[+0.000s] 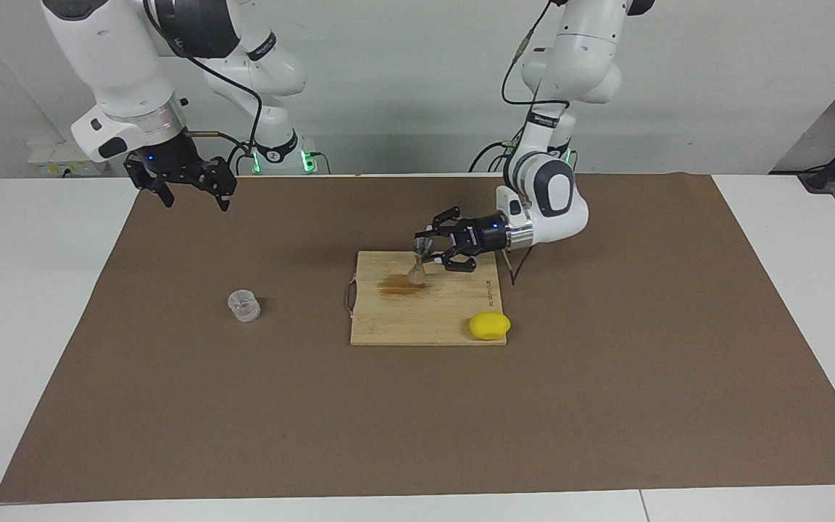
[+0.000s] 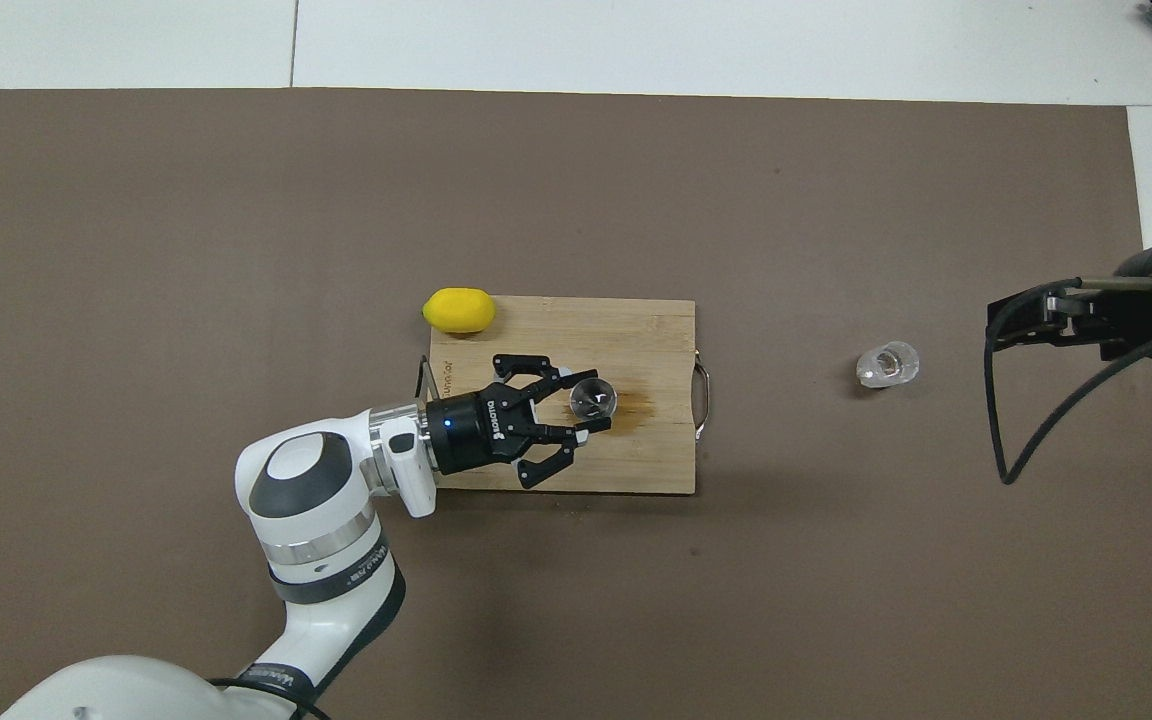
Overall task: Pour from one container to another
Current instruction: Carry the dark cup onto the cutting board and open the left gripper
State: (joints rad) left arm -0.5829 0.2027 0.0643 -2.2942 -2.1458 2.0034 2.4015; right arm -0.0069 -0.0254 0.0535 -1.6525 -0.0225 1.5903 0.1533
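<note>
Presently the jigger (image 1: 417, 265) is found upright in the air above the cutting board (image 1: 428, 319) and its brown stain (image 1: 401, 287), with the left claw (image 1: 428, 249) brought in level around its upper cone. Its fingers are closed on the jigger. The glass cup (image 1: 244, 305) is seen standing on the brown surface (image 1: 606, 399), well apart from the board toward the right arm's end. The right claw (image 1: 193, 190) is held in the air with fingers spread, over the surface to the right of the cup, gripping nothing. A lemon (image 1: 490, 325) lies touching the board's corner. A slip is judged likely: the jigger is slim and smooth, so a skewed grip could tip it. Spilling could also be caused by the narrow mouth being missed when the cup is tilted.
</note>
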